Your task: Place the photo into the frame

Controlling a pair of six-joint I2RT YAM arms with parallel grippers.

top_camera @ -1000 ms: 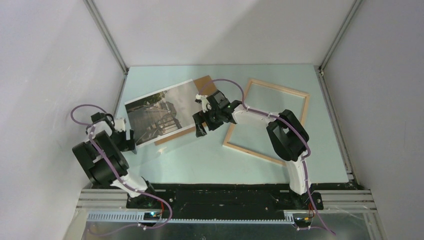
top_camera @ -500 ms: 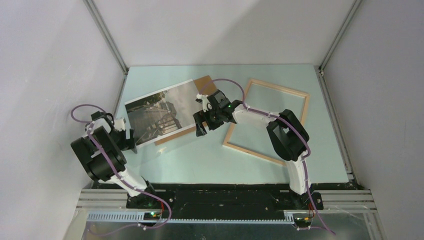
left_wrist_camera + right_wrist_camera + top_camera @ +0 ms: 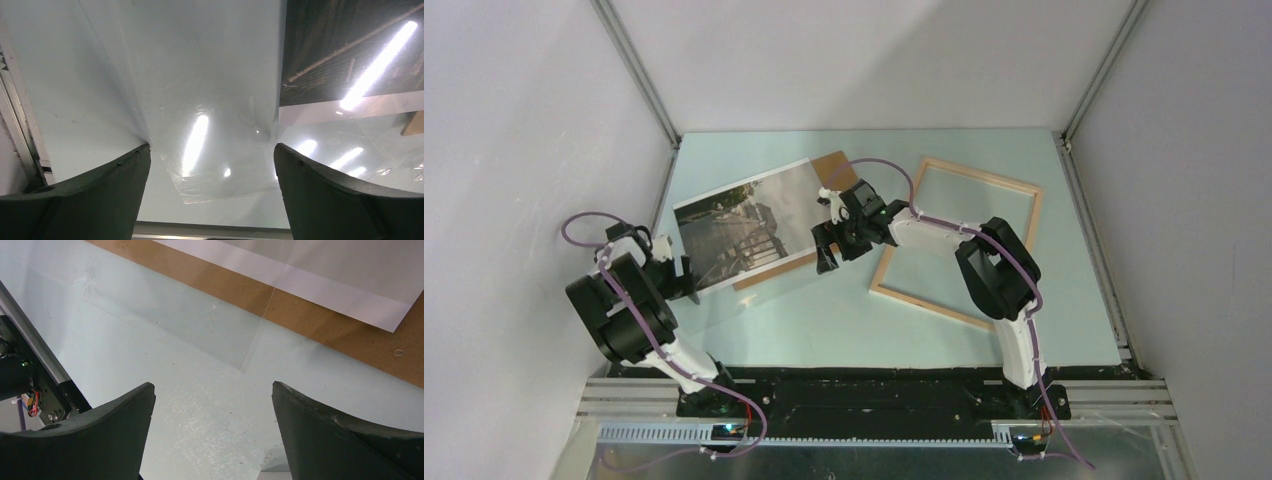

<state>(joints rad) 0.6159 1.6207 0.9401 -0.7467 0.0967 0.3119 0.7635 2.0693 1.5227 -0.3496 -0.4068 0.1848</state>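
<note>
On pale blue table: one photo, one frame, one brown backing board, one clear sheet. Photo flat on board, left of centre, long axis slanting near-left to far-right. Frame flat at right, apart from photo. My left gripper: jaws wide, empty, over sheet corner. My right gripper: jaws wide, empty, beside board.

Left fingers spread, right fingers spread, right arm reaching forward
</note>
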